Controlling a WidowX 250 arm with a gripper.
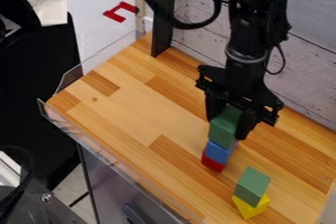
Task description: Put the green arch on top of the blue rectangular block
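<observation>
Gripper (227, 126) grips upper green block (222, 132) on blue block (217, 152); red block (212, 164) under blue; near blue, yellow block (250, 208) bearing lower green block (252, 186).

high side angle, slanting down across wooden counter

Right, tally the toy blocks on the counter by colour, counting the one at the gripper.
Green: 2 (held green block, loose green block)
Blue: 1 (blue block)
Red: 1 (red block)
Yellow: 1 (yellow block)
Total: 5
</observation>
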